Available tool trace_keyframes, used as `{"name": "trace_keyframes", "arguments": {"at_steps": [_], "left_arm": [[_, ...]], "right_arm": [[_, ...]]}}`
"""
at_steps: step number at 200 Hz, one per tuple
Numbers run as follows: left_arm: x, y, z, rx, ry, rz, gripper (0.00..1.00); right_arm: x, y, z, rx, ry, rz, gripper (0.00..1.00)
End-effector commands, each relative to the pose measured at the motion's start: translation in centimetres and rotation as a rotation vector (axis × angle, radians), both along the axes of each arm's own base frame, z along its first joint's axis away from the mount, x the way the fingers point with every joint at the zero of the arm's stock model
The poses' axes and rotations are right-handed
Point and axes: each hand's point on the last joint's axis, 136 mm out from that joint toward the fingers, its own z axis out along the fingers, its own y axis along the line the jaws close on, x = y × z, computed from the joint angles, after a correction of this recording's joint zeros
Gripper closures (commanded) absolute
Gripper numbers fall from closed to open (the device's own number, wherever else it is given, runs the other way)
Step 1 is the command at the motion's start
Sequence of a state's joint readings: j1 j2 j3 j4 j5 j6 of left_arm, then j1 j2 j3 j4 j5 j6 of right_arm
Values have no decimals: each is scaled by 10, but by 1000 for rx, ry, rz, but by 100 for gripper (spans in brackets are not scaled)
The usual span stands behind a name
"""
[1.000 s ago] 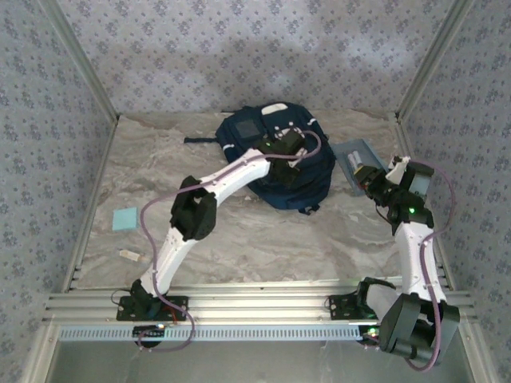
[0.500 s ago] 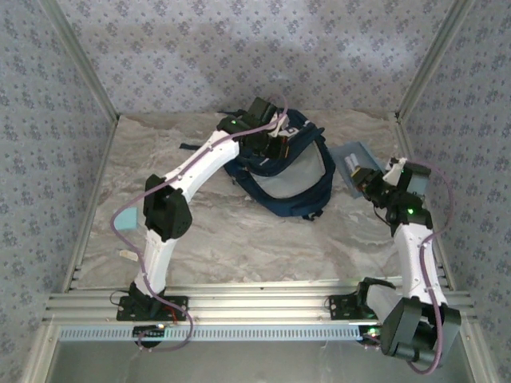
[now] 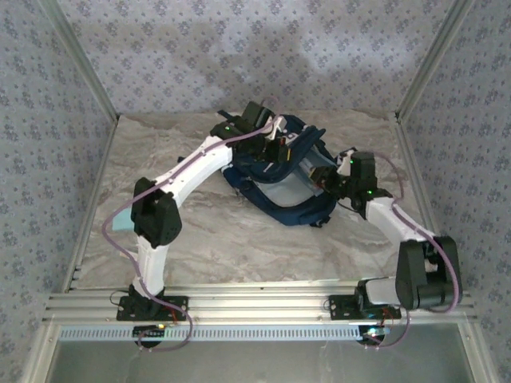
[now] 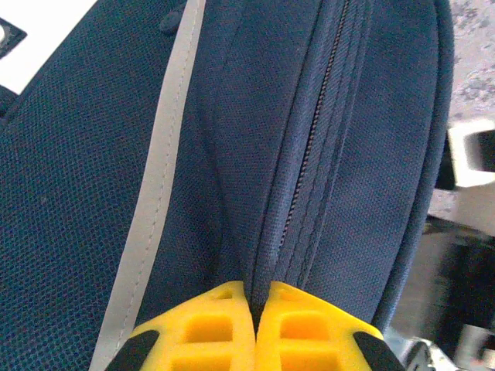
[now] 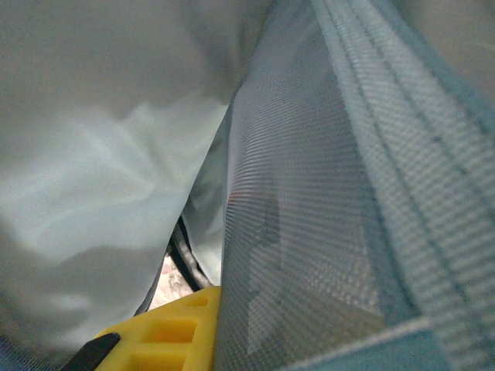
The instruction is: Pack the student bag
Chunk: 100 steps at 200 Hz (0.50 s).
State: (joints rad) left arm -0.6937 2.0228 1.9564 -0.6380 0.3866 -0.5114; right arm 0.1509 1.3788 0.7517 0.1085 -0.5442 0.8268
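Pinching a thin fold of navy fabric right beside the zip [image 4: 309,154], the left gripper [image 4: 255,292] is clamping fully closed on the student bag [image 3: 287,214]. The bag is lying at the back middle of the marbled table [image 3: 160,159], and the pinch is holding its upper flap raised so the mouth is gaping toward the right. The right gripper [image 3: 323,177] is sitting in that mouth. In its wrist view one yellow finger [image 5: 174,328] is showing against the pale lining [image 5: 100,154]. A pale-blue mesh pouch [image 5: 309,232] is lying tight against that finger and hiding the other one, so the jaws seem to be gripping that pouch narrowly. The danger is sitting in the left pinch, which is biting only a ridge of cloth. If the pouch is catching on the lining, the drag could be tugging the fold free and dropping the flap onto the right wrist. Releasing too near the lip could also be letting the pouch slide back out.
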Motion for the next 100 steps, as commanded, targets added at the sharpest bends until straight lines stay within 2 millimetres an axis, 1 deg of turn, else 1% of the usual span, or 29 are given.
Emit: {"name": "trace_keyframes", "arguments": {"at_steps": [1, 12, 14, 18, 44, 63, 73, 82, 100], "left_arm": [[-9, -9, 86, -207, -132, -41, 100], [-10, -9, 88, -213, -128, -40, 100], [-12, -8, 80, -203, -113, -41, 100], [-12, -8, 77, -200, -105, -42, 100], [-13, -6, 80, -211, -112, -40, 100], [-13, -4, 84, -219, -119, -36, 100], [-12, -3, 84, -219, -121, -32, 100], [-11, -2, 84, -221, -123, -27, 100], [-8, 2, 80, -222, -116, -9, 100]], "right_arm": [[33, 20, 30, 7, -162, 4, 83], [42, 30, 25, -4, -177, 14, 82], [43, 32, 24, -1, -176, 19, 82], [47, 37, 23, 5, -179, 28, 82], [65, 67, 11, 59, -164, 80, 81], [75, 81, -2, 69, -144, 96, 78], [79, 85, -9, 70, -127, 101, 74], [82, 86, -15, 73, -111, 103, 69], [82, 77, -21, 71, -96, 77, 56]]}}
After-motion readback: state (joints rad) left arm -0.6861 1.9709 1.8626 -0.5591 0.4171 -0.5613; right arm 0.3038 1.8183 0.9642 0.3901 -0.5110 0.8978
